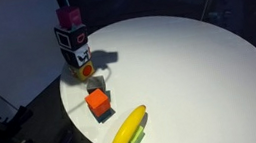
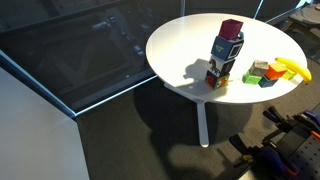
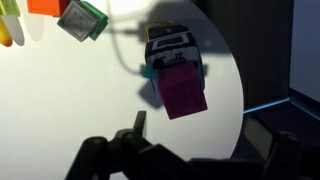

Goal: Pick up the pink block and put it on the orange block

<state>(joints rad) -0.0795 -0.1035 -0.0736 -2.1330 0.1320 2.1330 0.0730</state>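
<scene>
Far off to the left ahead of the gripper (image 3: 205,130), seen from the wrist, sits the orange block (image 3: 45,5), a grey cube (image 3: 78,18) just beside it. Straight ahead, the pink block (image 3: 183,92) rests atop a patterned cube (image 3: 170,45), clear of the fingers (image 3: 138,122). Those fingers stand spread apart, holding nothing.

Two patterned cubes (image 1: 71,36) (image 1: 77,56) (black-and-white), one pink block (image 1: 69,16), one orange block (image 1: 98,104).
</scene>
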